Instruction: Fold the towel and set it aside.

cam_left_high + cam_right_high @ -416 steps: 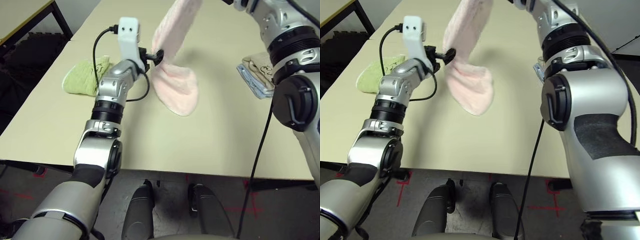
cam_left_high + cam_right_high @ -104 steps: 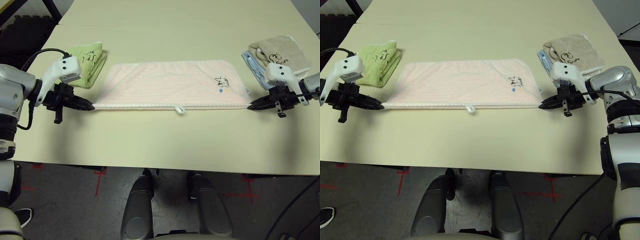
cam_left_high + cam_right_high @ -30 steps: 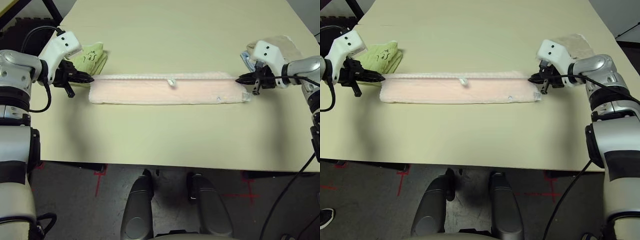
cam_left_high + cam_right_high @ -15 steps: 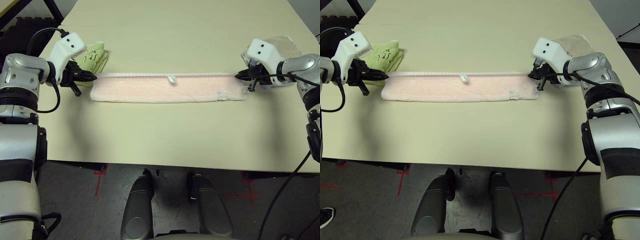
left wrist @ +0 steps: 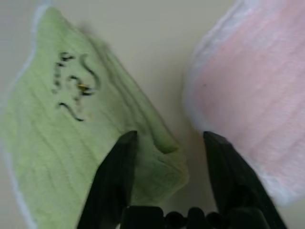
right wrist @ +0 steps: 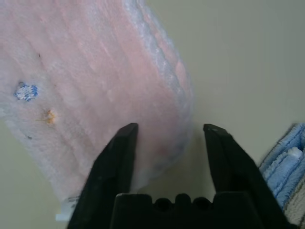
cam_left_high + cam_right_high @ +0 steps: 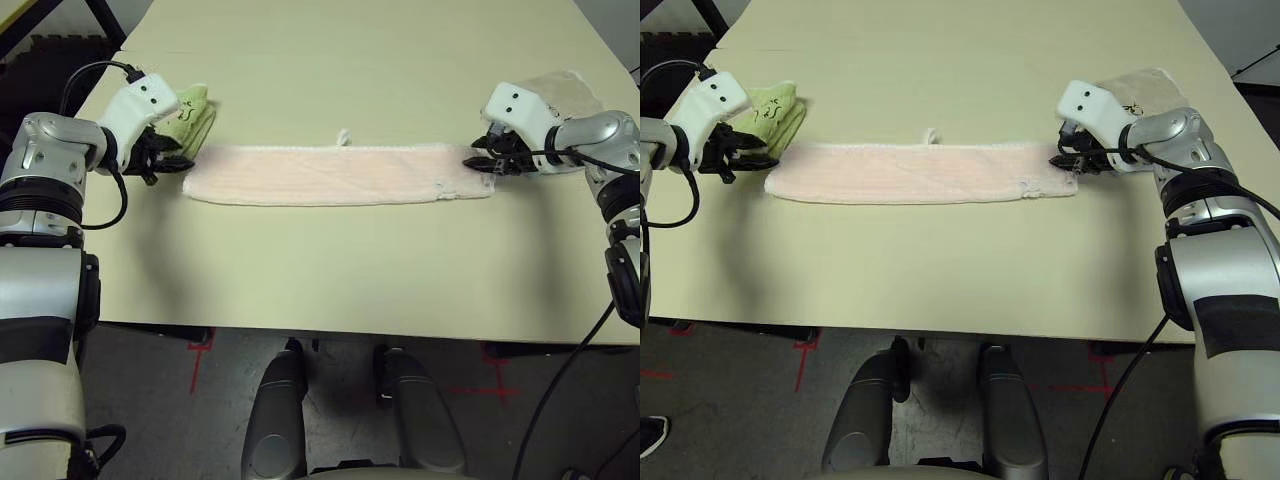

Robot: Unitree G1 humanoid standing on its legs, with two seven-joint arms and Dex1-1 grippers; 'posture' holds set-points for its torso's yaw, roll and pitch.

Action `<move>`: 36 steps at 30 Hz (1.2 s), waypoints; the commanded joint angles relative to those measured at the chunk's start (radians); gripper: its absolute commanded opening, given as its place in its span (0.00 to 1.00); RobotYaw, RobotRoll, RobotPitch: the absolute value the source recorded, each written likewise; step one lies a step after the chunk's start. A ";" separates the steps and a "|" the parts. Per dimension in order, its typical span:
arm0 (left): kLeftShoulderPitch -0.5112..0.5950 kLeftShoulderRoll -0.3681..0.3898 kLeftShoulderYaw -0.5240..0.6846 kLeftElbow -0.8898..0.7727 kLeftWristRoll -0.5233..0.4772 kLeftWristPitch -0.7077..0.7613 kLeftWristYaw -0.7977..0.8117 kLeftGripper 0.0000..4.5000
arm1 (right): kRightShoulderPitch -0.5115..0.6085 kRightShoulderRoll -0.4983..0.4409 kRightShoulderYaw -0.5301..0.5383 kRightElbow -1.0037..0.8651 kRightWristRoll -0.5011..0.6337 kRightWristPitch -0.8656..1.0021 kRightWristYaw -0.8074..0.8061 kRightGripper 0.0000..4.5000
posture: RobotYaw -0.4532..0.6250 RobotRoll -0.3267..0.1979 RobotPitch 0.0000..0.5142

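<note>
Both jaws stand spread and hold nothing: the left gripper point(image 7: 172, 160) sits just off the towel's point(image 7: 335, 175) left end, the right gripper point(image 7: 478, 160) at its right end, one to each end, so neither arm is nearer than the other

Lying flat on the table point(image 7: 330, 270) as a long narrow strip, the towel runs its long axis straight across from one gripper to the other, with its white edging along the far side and a small tag point(image 7: 343, 137) poking out from that edge near the middle. I judge that the coming fold turns on this: the strip must be shortened along that axis, one end carried over toward the other, so the ends beside the jaws are the places to take hold again

In the left wrist view the pink end lies beside one finger point(image 5: 228, 176), while a green towel point(image 5: 71, 143) lies under the other, close enough that it could be pinched by mistake. In the right wrist view the pink end sits between the fingers point(image 6: 114, 167), with a blue cloth point(image 6: 283, 162) off at the side

How many layers the strip has is hard to tell from above. A beige towel point(image 7: 565, 92) is partly hidden behind the right wrist
</note>
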 commanded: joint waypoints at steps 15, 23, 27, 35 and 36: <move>0.203 -0.053 0.341 -0.403 -0.475 0.259 -0.465 1.00 | 0.105 0.084 -0.479 -0.093 0.474 0.241 0.123 1.00 | 0.43 0.62 0.46; 0.428 -0.062 0.330 -0.600 -0.520 0.194 -0.486 1.00 | 0.254 0.135 -0.561 -0.320 0.627 0.537 0.069 1.00 | 0.42 0.62 0.46; 0.457 -0.067 0.321 -0.589 -0.513 0.114 -0.489 1.00 | 0.332 0.124 -0.591 -0.482 0.705 0.754 0.005 1.00 | 0.41 0.62 0.46; 0.525 -0.069 0.311 -0.589 -0.515 -0.043 -0.516 1.00 | 0.525 0.106 -0.695 -0.817 0.886 1.192 -0.184 1.00 | 0.41 0.62 0.47; 0.533 -0.069 0.311 -0.597 -0.519 -0.045 -0.517 1.00 | 0.551 0.119 -0.736 -0.861 0.923 1.249 -0.230 1.00 | 0.41 0.62 0.47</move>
